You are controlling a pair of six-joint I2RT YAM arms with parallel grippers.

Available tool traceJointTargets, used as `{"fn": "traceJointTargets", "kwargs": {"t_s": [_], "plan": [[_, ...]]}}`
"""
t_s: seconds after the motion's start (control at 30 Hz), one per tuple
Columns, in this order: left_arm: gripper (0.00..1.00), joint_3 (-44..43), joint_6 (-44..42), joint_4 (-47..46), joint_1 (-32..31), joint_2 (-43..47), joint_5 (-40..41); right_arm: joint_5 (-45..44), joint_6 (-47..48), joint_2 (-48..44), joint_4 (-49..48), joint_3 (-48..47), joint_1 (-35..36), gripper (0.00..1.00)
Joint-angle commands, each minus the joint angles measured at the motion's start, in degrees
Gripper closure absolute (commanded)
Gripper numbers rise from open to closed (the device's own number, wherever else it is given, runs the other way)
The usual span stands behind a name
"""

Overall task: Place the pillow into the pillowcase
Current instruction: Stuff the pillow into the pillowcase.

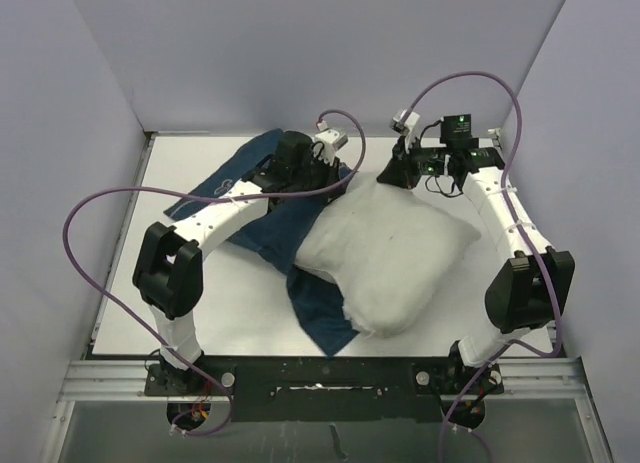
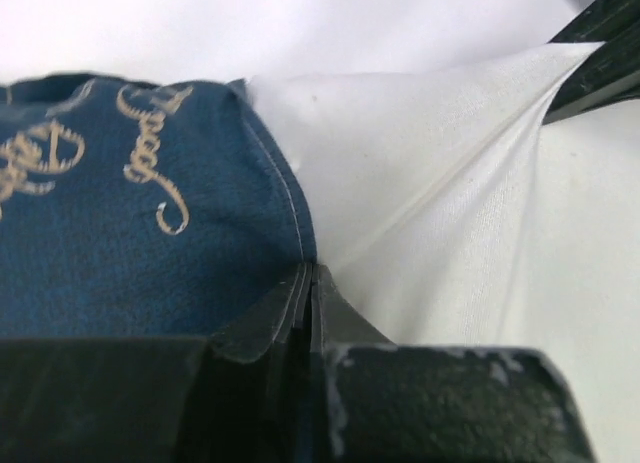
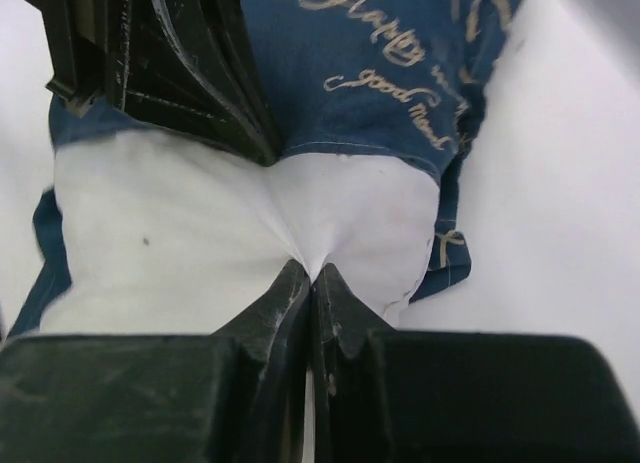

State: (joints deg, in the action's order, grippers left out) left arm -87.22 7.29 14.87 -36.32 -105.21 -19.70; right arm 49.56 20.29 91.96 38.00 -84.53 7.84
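The white pillow (image 1: 390,258) lies in the middle of the table, its far-left end tucked into the mouth of the navy pillowcase (image 1: 262,218). My left gripper (image 1: 342,183) is shut at the pillowcase's stitched hem (image 2: 285,198), right where the blue cloth meets the pillow (image 2: 430,173). My right gripper (image 1: 388,176) is shut on a pinch of the pillow (image 3: 200,233), and the white cloth puckers into its closed tips (image 3: 312,273). In the right wrist view the left gripper's fingers (image 3: 190,73) rest on the pillowcase (image 3: 380,53) just beyond. Part of the pillowcase lies under the pillow (image 1: 322,318).
The white table (image 1: 240,318) is boxed in by lavender walls on three sides. Purple cables (image 1: 90,203) loop off both arms. The arm bases sit on a black rail (image 1: 320,378) at the near edge.
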Motion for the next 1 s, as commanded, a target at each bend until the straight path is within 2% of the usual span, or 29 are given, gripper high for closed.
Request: {"fn": "traceJointTargets", "kwargs": {"t_s": [0.0,0.1,0.2,0.4,0.43,0.53,0.6,0.73,0.87,0.97], "plan": [[1.0,-6.7,10.48,-15.23,2.17,-1.19,-7.0,-0.63,9.59,1.02,-9.47,-12.38,-0.4,1.0],[1.0,-6.93,12.24,-22.4,2.88,-0.26,-5.29,1.76,13.75,0.55,-9.91,-15.16,0.13,1.0],[1.0,-3.62,12.08,-25.62,4.05,2.21,-1.58,4.59,17.64,-0.77,-6.91,-12.79,0.21,1.0],[0.99,9.79,17.98,-31.47,6.38,6.5,-4.87,-0.76,26.93,-2.82,-3.49,6.67,0.04,1.0],[0.91,11.6,18.62,-31.26,6.35,7.37,-4.9,-1.76,29.24,-3.1,-2.86,10.32,0.37,1.0],[0.79,15.63,18.86,-28.37,5.98,11.49,-3.1,-3.86,34.22,-4.61,-2.64,19.7,1.38,1.0],[0.66,16.5,16.54,-23.93,4.36,14.89,0.48,-3.5,35.05,-5.74,-2.02,23.5,1.43,1.0],[0.45,13.47,8.72,-13.34,-2.44,19.54,15.23,-1.89,33.4,-7.0,-1.44,25.98,1.5,1.0],[0.43,9.29,8.81,-4.1,-9.56,18.33,29.84,0.01,30.76,-7.08,-1.97,25.73,1.5,1.0],[0.43,6.45,13.32,3.88,-12.39,15.81,40.76,0.5,28.59,-7.28,-2.72,24.99,1.22,1.0]]}}
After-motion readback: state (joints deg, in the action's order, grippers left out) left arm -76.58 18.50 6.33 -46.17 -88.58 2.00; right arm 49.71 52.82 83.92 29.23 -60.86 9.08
